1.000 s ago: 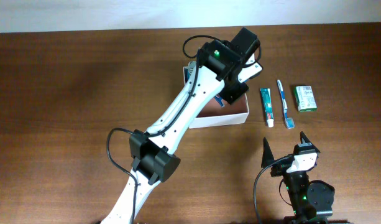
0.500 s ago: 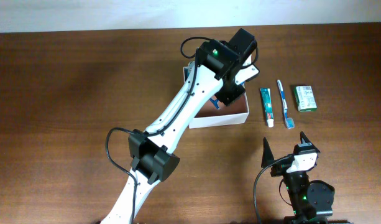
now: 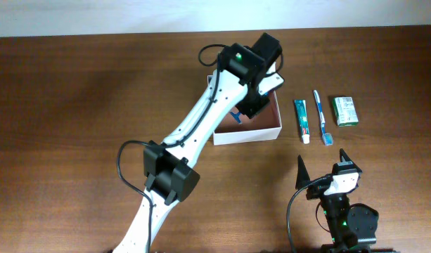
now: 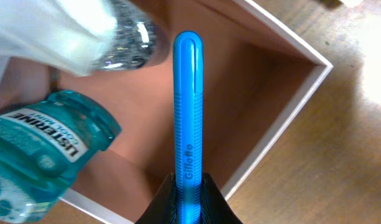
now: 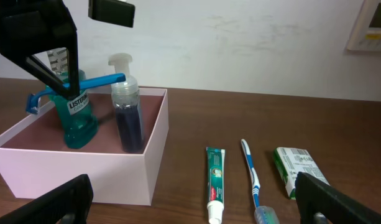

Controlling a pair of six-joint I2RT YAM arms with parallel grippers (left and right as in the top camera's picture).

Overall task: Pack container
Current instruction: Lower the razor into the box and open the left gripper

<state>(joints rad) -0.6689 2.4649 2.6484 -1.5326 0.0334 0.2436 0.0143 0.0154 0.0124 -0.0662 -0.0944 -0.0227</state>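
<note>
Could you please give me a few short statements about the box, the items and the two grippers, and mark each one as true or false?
1. The left gripper is shut on a blue razor over the container. True.
2. The toothbrush lies inside the container. False: it lies on the table, between the toothpaste and the green packet.
3. A mouthwash bottle and a pump bottle stand upright in the container. True.
4. The right gripper holds the toothpaste. False: it is open and empty, apart from all the items.
</note>
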